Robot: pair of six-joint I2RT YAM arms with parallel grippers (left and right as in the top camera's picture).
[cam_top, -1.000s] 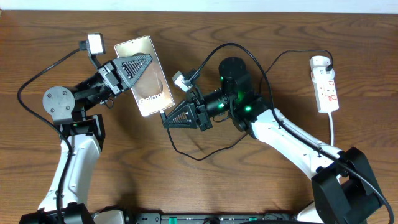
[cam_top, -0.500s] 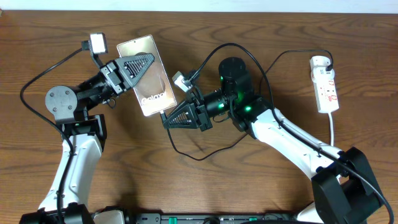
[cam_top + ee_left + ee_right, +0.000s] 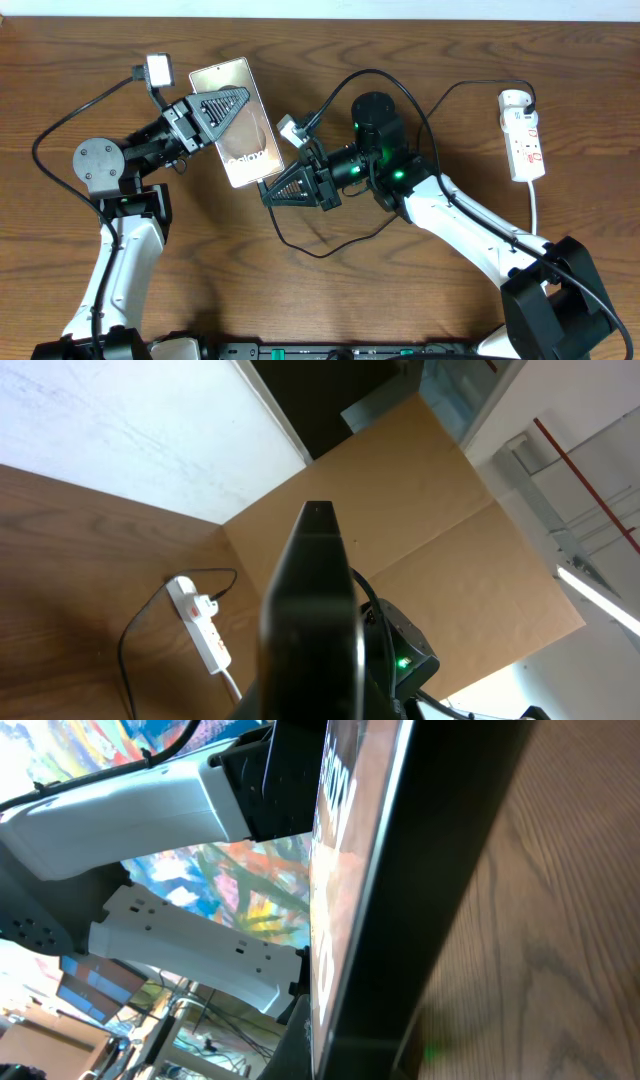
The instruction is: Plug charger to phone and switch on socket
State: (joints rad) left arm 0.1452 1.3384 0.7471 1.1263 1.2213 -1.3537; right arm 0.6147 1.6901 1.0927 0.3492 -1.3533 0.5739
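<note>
1. Here, the left tool [image 3: 240, 93] grips the phone [image 3: 252, 145], steady for plugging.
2. The right tool [image 3: 268, 196], at the phone's lower end, looks closed on the charger [image 3: 320, 253].
3. The socket [image 3: 526, 140] sits far from the phone.

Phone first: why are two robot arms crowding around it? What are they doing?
The left gripper is holding the phone. The right gripper sits at the phone's bottom end and seems to pinch the tip of the black charger there. Whether it is plugged in yet cannot be seen. The white socket lies far off to the right, and a black cable is plugged into it.
</note>
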